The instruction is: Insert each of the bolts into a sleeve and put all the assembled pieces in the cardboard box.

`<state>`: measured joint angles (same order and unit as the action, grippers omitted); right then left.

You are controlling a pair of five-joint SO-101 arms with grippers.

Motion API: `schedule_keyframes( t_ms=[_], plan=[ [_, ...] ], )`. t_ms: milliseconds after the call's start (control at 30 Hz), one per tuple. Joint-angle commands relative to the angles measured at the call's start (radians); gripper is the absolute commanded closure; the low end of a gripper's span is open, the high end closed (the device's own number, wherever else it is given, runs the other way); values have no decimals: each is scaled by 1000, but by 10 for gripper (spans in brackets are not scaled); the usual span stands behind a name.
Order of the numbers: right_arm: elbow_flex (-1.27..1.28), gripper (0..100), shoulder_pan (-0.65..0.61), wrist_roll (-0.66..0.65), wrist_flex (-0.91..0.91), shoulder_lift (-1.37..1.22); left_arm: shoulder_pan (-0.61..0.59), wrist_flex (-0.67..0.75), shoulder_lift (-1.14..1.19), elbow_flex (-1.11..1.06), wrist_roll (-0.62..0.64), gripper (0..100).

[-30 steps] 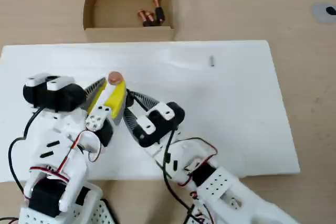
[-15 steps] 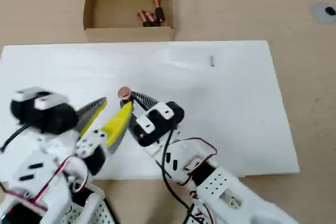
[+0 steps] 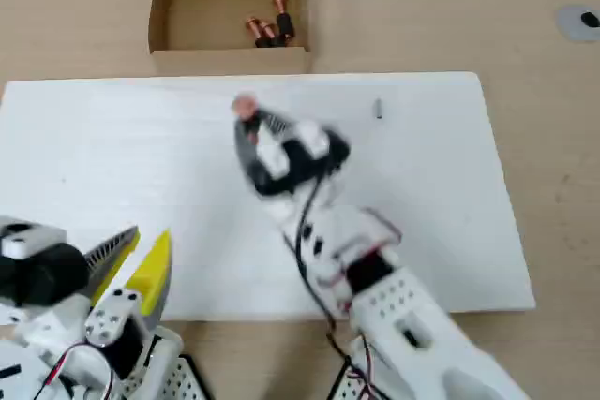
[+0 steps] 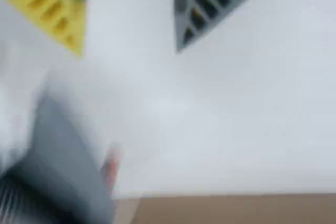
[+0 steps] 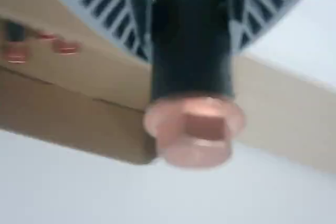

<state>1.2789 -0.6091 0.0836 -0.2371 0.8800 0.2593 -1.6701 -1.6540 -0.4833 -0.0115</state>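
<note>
My right gripper is shut on an assembled piece, a black sleeve with a copper bolt head at its end. It hangs over the white mat, a little short of the cardboard box. Inside the box lie assembled pieces with copper heads. My left gripper stands open near the mat's front left corner, its yellow finger and grey finger apart with nothing between them.
A small dark item lies on the mat toward the back right. A grey disc sits on the wooden table at the far right. The box wall shows close ahead in the right wrist view.
The left gripper let go of the piece and drew back toward the front left. The right gripper has carried the assembled piece away toward the box.
</note>
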Motion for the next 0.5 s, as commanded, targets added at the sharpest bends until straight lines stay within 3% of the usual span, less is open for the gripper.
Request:
schedule_keyframes(
  t_ms=[0,200,467],
  plan=[
    [-354,989,94,-2,81,-191,-12,-29,4,37,-98,951],
    [-723,989,183,-2,106,-579,-14,-29,4,40,-292,995],
    [-1167,989,245,-9,98,-1082,-14,-31,4,37,-316,995]
  ],
)
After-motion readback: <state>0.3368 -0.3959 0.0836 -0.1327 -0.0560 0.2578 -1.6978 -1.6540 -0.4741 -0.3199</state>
